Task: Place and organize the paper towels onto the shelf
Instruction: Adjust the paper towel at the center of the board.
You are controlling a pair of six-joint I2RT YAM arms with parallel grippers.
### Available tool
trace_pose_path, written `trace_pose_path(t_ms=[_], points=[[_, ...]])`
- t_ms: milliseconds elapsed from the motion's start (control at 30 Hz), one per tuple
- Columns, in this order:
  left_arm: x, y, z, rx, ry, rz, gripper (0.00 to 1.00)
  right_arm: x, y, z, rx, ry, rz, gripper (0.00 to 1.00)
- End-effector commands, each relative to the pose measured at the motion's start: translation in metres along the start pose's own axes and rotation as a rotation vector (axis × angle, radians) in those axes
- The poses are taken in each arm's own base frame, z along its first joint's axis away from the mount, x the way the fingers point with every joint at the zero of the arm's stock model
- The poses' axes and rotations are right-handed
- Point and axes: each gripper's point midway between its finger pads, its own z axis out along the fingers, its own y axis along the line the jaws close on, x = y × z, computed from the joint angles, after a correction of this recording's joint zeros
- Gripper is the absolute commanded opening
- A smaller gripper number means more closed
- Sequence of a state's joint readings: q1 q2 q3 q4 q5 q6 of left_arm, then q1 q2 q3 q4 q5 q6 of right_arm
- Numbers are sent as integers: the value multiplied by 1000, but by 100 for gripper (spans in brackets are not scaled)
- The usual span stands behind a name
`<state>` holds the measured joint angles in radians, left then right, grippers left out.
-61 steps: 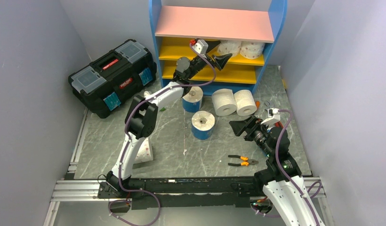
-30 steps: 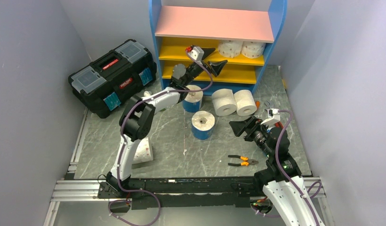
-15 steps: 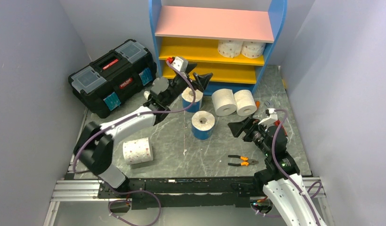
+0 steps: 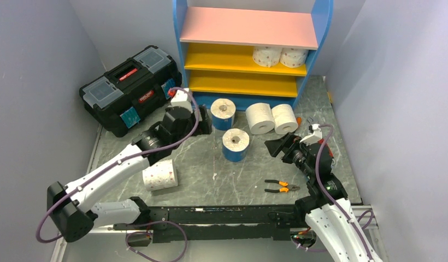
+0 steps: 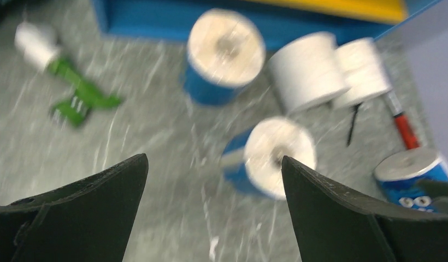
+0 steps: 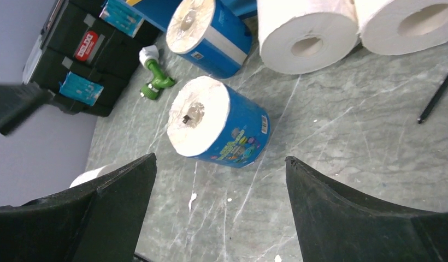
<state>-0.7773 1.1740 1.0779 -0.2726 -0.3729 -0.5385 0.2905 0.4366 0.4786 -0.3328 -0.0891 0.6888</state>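
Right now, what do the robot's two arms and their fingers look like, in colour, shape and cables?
Both the left arm and the right arm have white shells and black joints, with a purple cable along each. Each wrist carries a small white box, only the left one with red. The fingers are matt black, broad, pointed wedges.

The shelf (image 4: 245, 83) front, upper centre, is obstructed by three paper towels (image 4: 260, 118). Bare floor (image 4: 200, 164) is left at centre, bounded by toolbox (image 4: 129, 87) and pliers (image 4: 281, 187).
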Motion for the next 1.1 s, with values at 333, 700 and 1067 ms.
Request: trace_pose_path(t_ms=[333,700,1067], points=[[94,72,-85,-44,122,-171,99,14,0,16,-3,108,-41,88],[108,81,-95,9,94,-144,99,37,-20,35,108,261,-46,87],[114,77,-91,55,77,-158,99,23,1,83,175,317,-124,85]])
